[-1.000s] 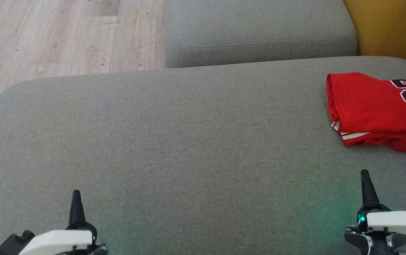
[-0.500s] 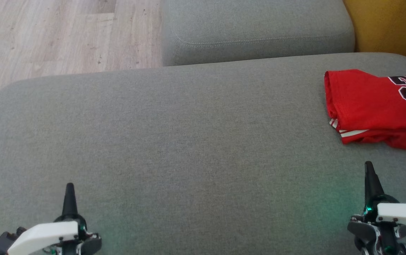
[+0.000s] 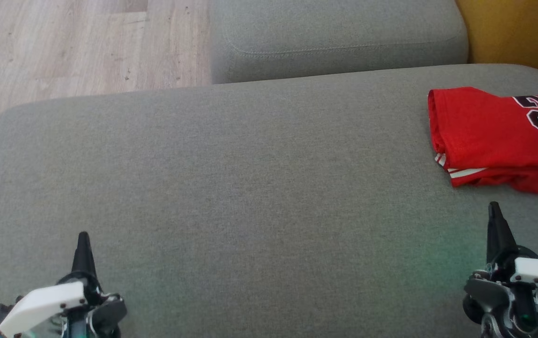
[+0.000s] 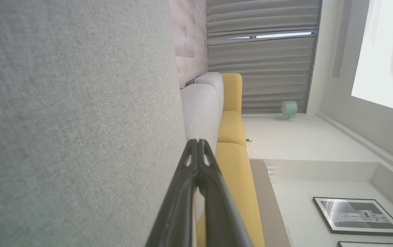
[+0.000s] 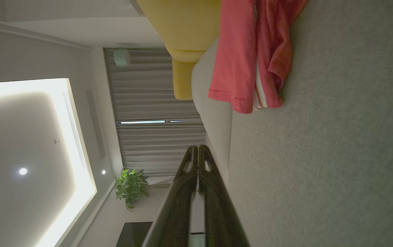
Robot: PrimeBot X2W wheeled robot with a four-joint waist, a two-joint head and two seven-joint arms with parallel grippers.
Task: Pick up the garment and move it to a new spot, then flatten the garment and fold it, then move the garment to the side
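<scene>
Leftward, at the left end effector [image 3: 82,240]: pressed together, empty, low over the grey sofa seat [image 3: 250,188]. Further right, at the right end effector [image 3: 494,210]: likewise pressed together and empty, just short of the folded red jersey [image 3: 489,134] lying near the seat's right edge. Looks soft, light, floppy; best pinched at the thick folded left edge, through all layers.

The cushion [image 3: 250,188] lies open across the frame's centre and left. The folded garment [image 3: 489,136] blocks the upper right. A second cushion [image 3: 334,42] sits along the top edge, floor [image 3: 62,47] at upper left.
</scene>
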